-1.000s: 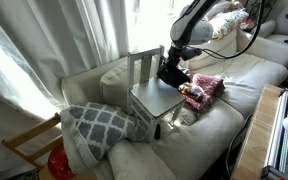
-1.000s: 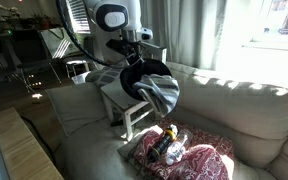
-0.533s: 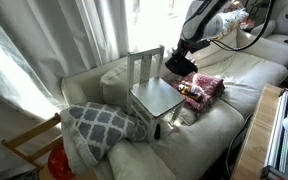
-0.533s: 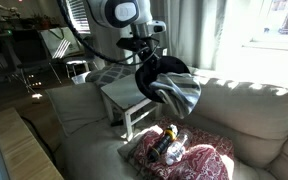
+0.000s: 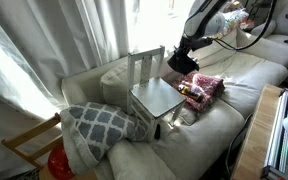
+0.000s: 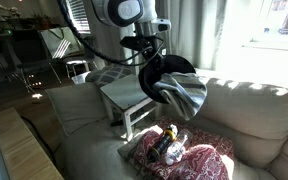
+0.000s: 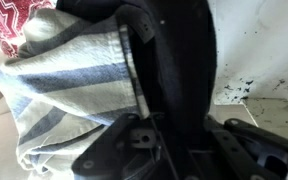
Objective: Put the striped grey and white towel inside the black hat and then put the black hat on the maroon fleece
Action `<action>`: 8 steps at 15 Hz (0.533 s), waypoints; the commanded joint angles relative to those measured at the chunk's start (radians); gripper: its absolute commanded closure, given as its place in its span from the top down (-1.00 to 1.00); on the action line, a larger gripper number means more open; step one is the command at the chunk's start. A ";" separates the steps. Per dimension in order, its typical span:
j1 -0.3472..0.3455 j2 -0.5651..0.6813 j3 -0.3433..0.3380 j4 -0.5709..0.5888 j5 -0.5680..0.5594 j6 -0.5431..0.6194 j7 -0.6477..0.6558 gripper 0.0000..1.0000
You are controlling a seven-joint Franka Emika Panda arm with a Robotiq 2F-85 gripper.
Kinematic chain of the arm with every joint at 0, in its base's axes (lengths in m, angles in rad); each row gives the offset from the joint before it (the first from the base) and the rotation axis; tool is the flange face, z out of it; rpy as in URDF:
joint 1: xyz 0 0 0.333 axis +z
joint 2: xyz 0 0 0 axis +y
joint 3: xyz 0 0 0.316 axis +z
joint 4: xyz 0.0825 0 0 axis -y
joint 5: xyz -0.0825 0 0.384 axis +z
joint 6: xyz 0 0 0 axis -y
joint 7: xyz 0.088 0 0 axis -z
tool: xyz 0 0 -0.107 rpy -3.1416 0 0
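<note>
My gripper (image 6: 147, 58) is shut on the black hat (image 6: 170, 72), which hangs in the air above the sofa with the striped grey and white towel (image 6: 187, 98) drooping out of it. In an exterior view the hat (image 5: 182, 58) hangs just above the maroon fleece (image 5: 206, 86). In the wrist view the hat (image 7: 174, 60) fills the middle, the towel (image 7: 74, 85) bulges to its left, and a corner of the fleece (image 7: 19, 18) shows at the top left. The maroon fleece (image 6: 199, 158) lies on the sofa seat with small bottles on it.
A small white chair (image 5: 152, 92) stands on the sofa (image 6: 254, 120) beside the fleece; it also shows in an exterior view (image 6: 124, 95). A grey patterned cushion (image 5: 99, 122) lies at the sofa's end. Curtains (image 5: 54, 40) hang behind. A wooden table edge (image 6: 19, 150) is near.
The gripper has carried the hat and towel away from over the white chair, toward the space above the maroon fleece, and slightly higher.
</note>
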 commanded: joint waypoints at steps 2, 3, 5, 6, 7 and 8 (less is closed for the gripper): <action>0.026 0.034 -0.044 0.011 -0.093 0.016 0.083 -0.96; 0.056 0.059 -0.087 0.018 -0.137 0.029 0.118 -0.96; 0.134 0.124 -0.201 0.035 -0.252 0.077 0.222 -0.96; 0.169 0.151 -0.251 0.044 -0.295 0.092 0.262 -0.96; 0.208 0.188 -0.302 0.057 -0.327 0.114 0.301 -0.96; 0.227 0.216 -0.325 0.066 -0.336 0.117 0.320 -0.96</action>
